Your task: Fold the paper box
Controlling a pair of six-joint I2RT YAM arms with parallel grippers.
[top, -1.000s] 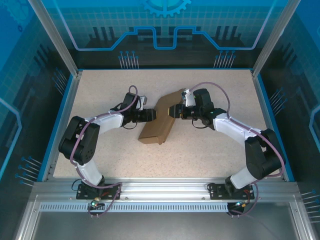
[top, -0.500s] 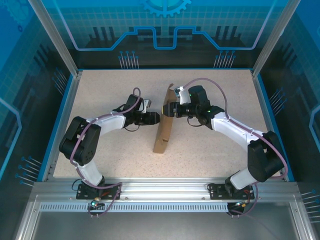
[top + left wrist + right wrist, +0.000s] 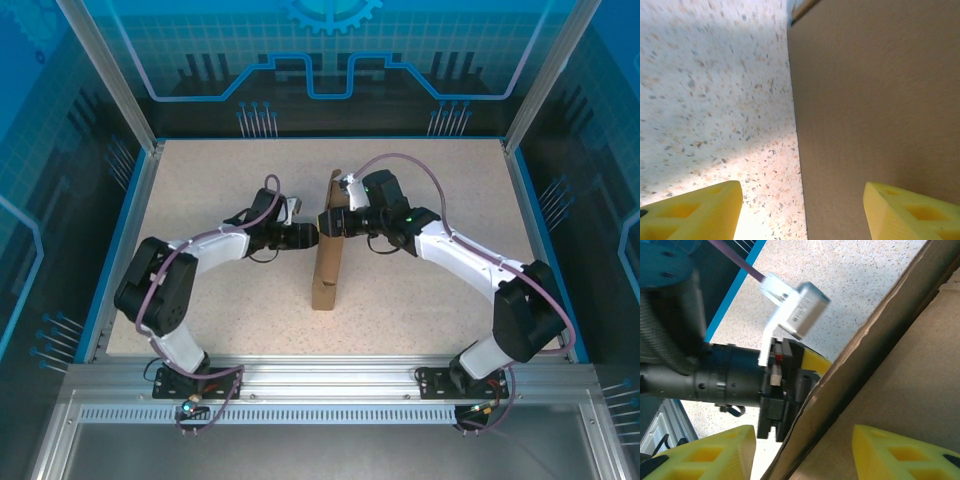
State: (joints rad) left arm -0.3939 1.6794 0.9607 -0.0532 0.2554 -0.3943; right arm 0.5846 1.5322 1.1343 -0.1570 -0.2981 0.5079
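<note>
Black-and-white arms (image 3: 215, 242) carry purple cables (image 3: 410, 165) and yellow claw fingers (image 3: 695, 212).

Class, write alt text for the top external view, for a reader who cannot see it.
Seen from above, a brown paper box stands on edge in the middle of a speckled table. The left gripper and right gripper flank it on opposite sides, near its middle.

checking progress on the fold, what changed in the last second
The box swung up from lying slanted to standing nearly on its edge, as the right gripper moved left with it. The left gripper stayed beside the box, open.
</note>
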